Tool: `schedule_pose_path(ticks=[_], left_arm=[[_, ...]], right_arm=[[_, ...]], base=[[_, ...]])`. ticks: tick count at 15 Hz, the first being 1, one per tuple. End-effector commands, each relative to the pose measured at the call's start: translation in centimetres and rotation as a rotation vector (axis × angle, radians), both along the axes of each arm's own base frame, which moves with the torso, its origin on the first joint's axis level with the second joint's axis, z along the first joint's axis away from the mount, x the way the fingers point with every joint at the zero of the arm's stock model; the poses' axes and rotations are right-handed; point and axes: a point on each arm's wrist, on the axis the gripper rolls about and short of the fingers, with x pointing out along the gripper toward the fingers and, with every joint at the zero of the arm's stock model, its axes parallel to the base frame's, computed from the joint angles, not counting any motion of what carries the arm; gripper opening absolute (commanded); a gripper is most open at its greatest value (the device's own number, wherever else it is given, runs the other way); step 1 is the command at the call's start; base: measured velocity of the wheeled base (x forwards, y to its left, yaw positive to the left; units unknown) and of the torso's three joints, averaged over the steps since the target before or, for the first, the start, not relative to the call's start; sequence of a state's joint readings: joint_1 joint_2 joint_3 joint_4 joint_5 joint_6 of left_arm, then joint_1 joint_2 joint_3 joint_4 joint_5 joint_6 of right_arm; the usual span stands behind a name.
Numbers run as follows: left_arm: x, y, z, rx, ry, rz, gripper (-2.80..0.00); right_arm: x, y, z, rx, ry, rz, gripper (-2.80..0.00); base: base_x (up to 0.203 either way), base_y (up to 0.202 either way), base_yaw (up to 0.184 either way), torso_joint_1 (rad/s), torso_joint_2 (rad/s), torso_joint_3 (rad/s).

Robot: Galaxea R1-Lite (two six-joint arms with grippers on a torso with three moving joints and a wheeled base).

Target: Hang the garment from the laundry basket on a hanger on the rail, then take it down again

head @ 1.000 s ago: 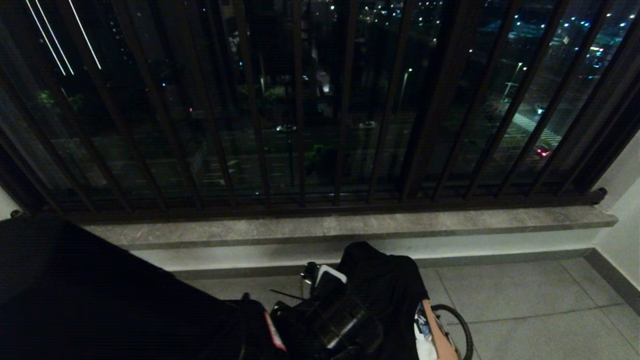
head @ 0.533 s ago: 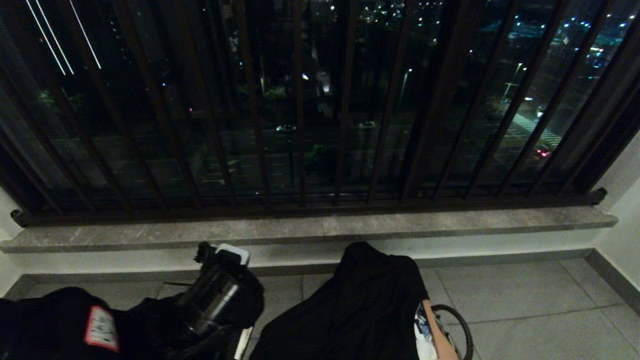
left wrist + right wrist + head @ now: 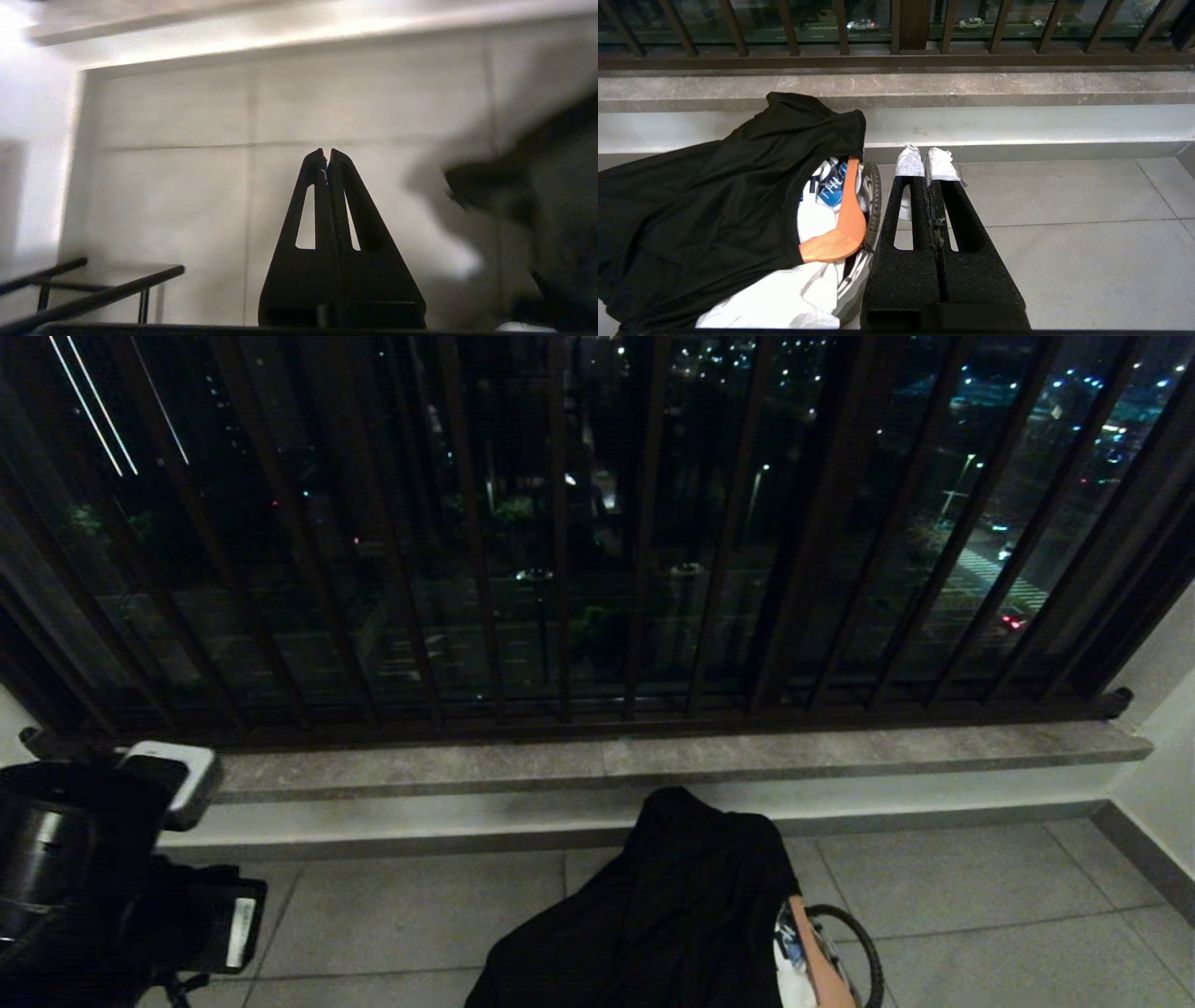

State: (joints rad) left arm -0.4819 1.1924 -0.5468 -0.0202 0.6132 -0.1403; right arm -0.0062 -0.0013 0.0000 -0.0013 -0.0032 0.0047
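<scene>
One black garment point(image 3: 672, 905), one white garment point(image 3: 803, 298), one orange hanger point(image 3: 840, 228), one laundry basket point(image 3: 854, 933), two pincers.

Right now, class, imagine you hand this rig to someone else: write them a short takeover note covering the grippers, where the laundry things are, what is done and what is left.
Left gripper: shut, empty, out at the left of the head view, above the tiled floor.
Right gripper: shut, empty, beside the basket.
Black garment: draped over the laundry basket, in front of the window ledge. White clothes and an orange hanger lie under it.
Done: by the look of it, the garment is down again; no rail is in view.
Left: only to draw the arms back.
</scene>
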Motion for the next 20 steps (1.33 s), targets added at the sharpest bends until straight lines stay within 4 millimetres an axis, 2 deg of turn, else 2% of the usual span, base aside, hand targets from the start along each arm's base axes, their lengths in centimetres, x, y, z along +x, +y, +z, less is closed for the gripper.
schedule_pose_path(ticks=[1,5,8,10,14,20], left_arm=[[-1.4,1.8,1.5,-0.033,-0.093,0.068,-2.80],[-5.2,4.7,4.0,-0.083,-0.287,0.180,-2.80],[-7.7,5.7,4.3,-0.110,-0.383,0.231,-2.80],[-8.0,6.2,3.7,-0.102,-0.383,0.288,-2.80],[-9.5,6.6,2.9,-0.127,-0.413,0.295,-2.80],[-14.1,6.5,0.6,-0.224,-0.546,0.083,-2.80]], right_arm=[[0.0,0.0,0.0,0.000,-0.001,0.000,-2.80],[0.0,0.0,0.0,0.000,-0.001,0.000,-2.80],[0.0,0.0,0.0,0.000,-0.001,0.000,-2.80],[0.0,0.0,0.0,0.001,-0.001,0.000,-2.80],[0.0,0.0,0.0,0.000,-0.001,0.000,-2.80],[0.0,0.0,0.0,0.000,-0.001,0.000,-2.80]], base=[[0.000,0.000,0.000,0.000,0.00,0.000],[0.000,0.000,0.000,0.000,0.00,0.000],[0.000,0.000,0.000,0.000,0.00,0.000],[0.000,0.000,0.000,0.000,0.00,0.000],[0.000,0.000,0.000,0.000,0.00,0.000],[0.000,0.000,0.000,0.000,0.00,0.000]])
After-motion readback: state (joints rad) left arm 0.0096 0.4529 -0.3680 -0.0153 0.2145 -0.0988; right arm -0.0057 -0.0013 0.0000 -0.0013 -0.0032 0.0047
